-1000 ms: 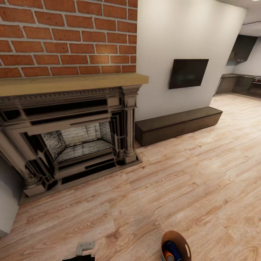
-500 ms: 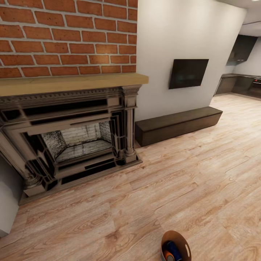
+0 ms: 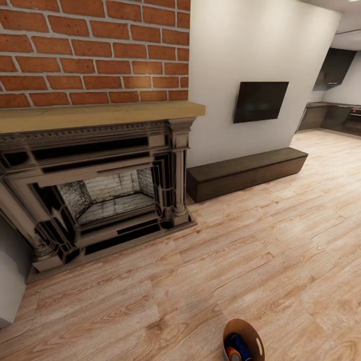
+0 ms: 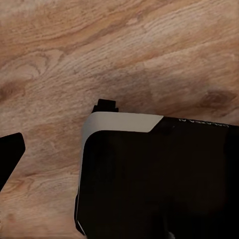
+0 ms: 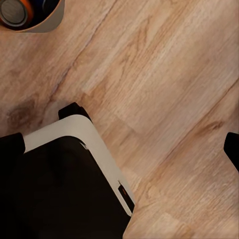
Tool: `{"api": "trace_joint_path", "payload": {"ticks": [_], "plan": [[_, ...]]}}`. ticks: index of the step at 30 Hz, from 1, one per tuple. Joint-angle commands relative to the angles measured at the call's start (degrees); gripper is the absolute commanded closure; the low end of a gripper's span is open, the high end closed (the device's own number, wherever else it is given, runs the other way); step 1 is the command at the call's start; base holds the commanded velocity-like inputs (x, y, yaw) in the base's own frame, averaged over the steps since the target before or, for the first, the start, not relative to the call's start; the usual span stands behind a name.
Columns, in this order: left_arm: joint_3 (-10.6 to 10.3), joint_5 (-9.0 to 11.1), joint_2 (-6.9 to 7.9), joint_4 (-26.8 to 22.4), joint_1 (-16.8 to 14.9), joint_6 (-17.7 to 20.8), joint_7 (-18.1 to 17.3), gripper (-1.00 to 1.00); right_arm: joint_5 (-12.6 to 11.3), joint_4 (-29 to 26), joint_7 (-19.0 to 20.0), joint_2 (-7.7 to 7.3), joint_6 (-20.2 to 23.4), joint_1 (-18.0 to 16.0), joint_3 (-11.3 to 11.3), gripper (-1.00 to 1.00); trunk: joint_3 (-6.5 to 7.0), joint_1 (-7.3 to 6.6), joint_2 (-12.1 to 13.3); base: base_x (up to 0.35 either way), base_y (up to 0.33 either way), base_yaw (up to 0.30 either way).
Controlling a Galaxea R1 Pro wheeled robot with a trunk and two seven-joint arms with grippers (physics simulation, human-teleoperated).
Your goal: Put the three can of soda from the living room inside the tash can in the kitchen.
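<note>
Looking forward and down, the head view takes in the living room: a red brick chimney [image 3: 95, 50] above an ornate fireplace [image 3: 100, 200], a wall TV [image 3: 259, 101] over a low dark bench [image 3: 245, 173], and light wood floor [image 3: 260, 250] running back to the kitchen [image 3: 333, 108], whose dark cabinets stand far off at the upper right. At the lower edge of this view, slightly right of centre, the tash can [image 3: 243, 341] stands on the floor, partly cut off by the frame; a dark blue can [image 3: 240, 347] and an orange can [image 3: 231, 353] lie inside it, and a third can cannot be made out. In the left wrist view, a dark fingertip of the left pincer [image 4: 10, 154] enters at one edge over bare planks, beside the robot's black, white-edged base [image 4: 149, 174]; too little shows to tell whether it is spread or pressed together. In the right wrist view, the bin's rim [image 5: 47, 22] appears in a corner with a grey can top inside, well apart from a dark fingertip of the right pincer [image 5: 232, 149] at the opposite edge; its state likewise cannot be told. Judging from these views, the bin lies on the right arm's side, so that arm is the nearer for lifting it, and the kitchen lies ahead to the right.
</note>
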Motion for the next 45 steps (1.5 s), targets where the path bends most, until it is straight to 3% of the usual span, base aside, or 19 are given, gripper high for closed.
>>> {"api": "trace_joint_path", "payload": {"ticks": [1,45], "plan": [[0.0,0.0,0.00,0.0,0.1,0.0,0.0,-1.00,0.0,0.0,0.0,0.00,0.0,0.0,0.0,-1.00,0.00,0.00,0.0,0.000,0.000,0.000],[0.0,0.0,-0.01,0.8,4.2,0.0,0.0,-1.00,-0.1,6.0,0.0,0.16,0.0,0.0,0.1,-1.00,0.00,0.00,0.0,0.000,0.000,0.000]]}}
